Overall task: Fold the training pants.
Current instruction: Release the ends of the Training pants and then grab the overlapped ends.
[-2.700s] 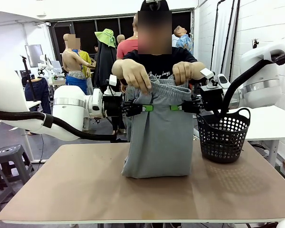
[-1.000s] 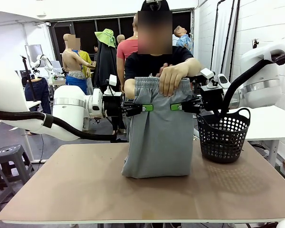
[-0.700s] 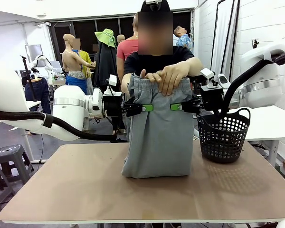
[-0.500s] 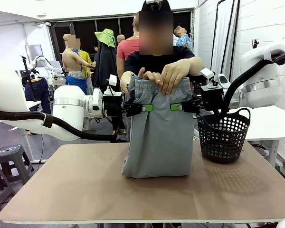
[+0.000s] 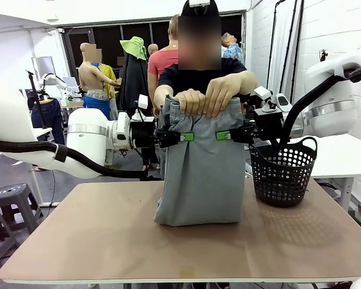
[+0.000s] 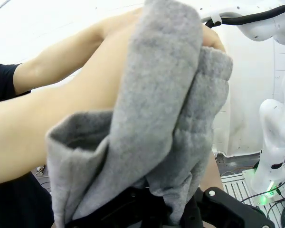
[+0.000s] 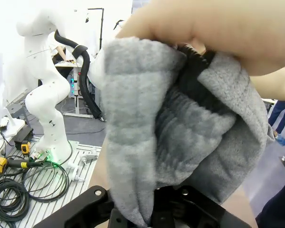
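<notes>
One pair of training pants (image 5: pixel 200 174) hangs mid-frame, hem on the table (image 5: pixel 96 241); likely soft, light and limp, best held by the thick waistband (image 5: pixel 233 114). Its upper sides are clamped by the left gripper (image 5: pixel 186 136) and right gripper (image 5: pixel 224 136); a person's hands (image 5: pixel 218 96) bunch the top.

The brown table (image 5: pixel 96 241) carries two things. The lower end of the grey training pants (image 5: pixel 198 180) rests on it near the centre, toward 12 o'clock. A black mesh basket (image 5: pixel 283 174) stands at 2 o'clock, just beside them.
</notes>
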Action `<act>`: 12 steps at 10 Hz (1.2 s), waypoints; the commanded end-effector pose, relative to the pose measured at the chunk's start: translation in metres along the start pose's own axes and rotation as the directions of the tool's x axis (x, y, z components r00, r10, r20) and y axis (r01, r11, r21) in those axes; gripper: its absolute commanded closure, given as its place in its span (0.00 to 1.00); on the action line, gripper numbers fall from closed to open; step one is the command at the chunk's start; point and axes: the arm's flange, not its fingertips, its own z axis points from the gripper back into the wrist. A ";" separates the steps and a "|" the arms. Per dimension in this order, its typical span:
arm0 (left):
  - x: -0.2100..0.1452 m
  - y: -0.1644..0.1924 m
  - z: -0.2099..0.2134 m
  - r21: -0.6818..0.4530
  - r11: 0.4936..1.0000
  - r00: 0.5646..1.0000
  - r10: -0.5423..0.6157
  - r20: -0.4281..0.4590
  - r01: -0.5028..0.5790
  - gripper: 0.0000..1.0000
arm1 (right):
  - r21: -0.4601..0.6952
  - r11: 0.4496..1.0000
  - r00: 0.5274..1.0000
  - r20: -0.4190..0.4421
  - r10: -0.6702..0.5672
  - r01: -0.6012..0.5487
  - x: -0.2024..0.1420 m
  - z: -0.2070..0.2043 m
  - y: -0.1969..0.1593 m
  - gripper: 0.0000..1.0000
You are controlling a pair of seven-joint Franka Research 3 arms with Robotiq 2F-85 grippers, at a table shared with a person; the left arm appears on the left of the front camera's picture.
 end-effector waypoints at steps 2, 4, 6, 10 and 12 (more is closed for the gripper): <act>0.003 0.000 0.000 0.016 1.000 1.000 -0.008 0.020 0.008 1.00 | -0.005 1.000 1.000 0.025 0.003 -0.003 0.000 -0.002 0.003 1.00; 0.003 0.000 0.000 0.016 1.000 1.000 -0.008 0.020 0.008 1.00 | -0.005 1.000 1.000 0.025 0.003 -0.003 0.000 -0.002 0.003 1.00; 0.003 0.000 0.000 0.016 1.000 1.000 -0.008 0.020 0.008 1.00 | -0.005 1.000 1.000 0.025 0.003 -0.003 0.000 -0.002 0.003 1.00; 0.003 0.000 0.000 0.016 1.000 1.000 -0.008 0.020 0.008 1.00 | -0.005 1.000 1.000 0.025 0.003 -0.003 0.000 -0.002 0.003 1.00; 0.003 0.000 0.000 0.016 1.000 1.000 -0.008 0.020 0.008 1.00 | -0.005 1.000 1.000 0.025 0.003 -0.003 0.000 -0.002 0.003 1.00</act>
